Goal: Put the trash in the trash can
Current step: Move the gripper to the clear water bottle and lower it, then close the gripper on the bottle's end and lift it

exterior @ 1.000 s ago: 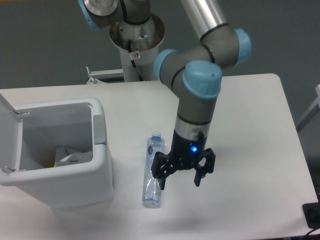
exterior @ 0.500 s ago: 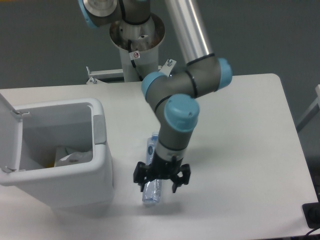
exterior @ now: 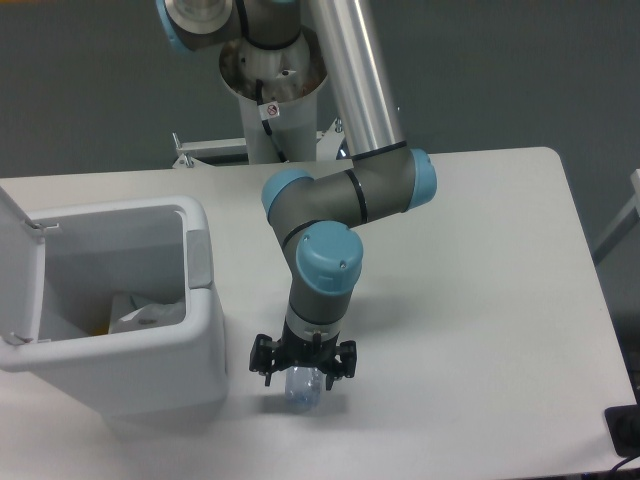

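The gripper (exterior: 303,362) hung low in the lower middle of the frame, fingers spread wide on either side of the bottle (exterior: 303,385) and not yet closed on it. The bottle lay on the table (exterior: 500,300) just right of the trash can (exterior: 120,330), and only its near end showed beneath the wrist; the rest, cap included, was hidden by the arm.

The bottle looked like thin clear plastic, crushed and empty, so it was probably very light and springy, with a slick skin that could squirt out of a hard pinch. A hold across the middle of its body, where the creases give the fingers something to bite, seemed the safest choice; whether the fingers stood over that spot could not be told from this angle.

The trash can was a boxy white plastic tub with rounded corners and smooth walls, a grey panel on its right side, and its lid (exterior: 18,270) tipped up at the far left of the frame. Crumpled white paper (exterior: 150,312) lay inside it. The table top was flat, matte and pale.
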`<state>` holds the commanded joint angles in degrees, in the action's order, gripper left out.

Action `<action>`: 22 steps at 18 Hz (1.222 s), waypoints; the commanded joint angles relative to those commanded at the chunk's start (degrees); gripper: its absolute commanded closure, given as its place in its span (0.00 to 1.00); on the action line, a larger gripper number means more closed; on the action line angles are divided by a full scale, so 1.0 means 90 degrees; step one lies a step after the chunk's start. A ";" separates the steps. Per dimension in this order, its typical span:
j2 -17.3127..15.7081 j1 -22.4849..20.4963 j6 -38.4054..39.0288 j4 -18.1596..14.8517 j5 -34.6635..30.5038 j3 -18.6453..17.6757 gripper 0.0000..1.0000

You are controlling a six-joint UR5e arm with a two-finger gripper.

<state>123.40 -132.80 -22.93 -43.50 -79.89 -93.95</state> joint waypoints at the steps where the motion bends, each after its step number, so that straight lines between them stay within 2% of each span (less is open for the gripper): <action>1: 0.0039 0.0000 -0.0030 0.0000 -0.0039 0.0010 0.00; 6: 0.0137 0.0039 -0.0040 0.0019 -0.0166 0.0020 0.01; 9: 0.0127 0.0039 -0.0040 0.0010 -0.0234 0.0019 0.34; 10: 0.0127 0.0039 -0.0040 0.0010 -0.0293 0.0010 0.38; 19: 0.0088 0.0029 -0.0098 0.0000 -0.0352 0.0039 0.39; 21: -0.0009 0.0010 -0.0108 0.0010 -0.0332 0.0184 0.39; 22: -0.0155 -0.0058 -0.0089 -0.0019 -0.0303 0.0446 0.39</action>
<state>122.01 -133.32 -23.73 -43.68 -82.62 -89.94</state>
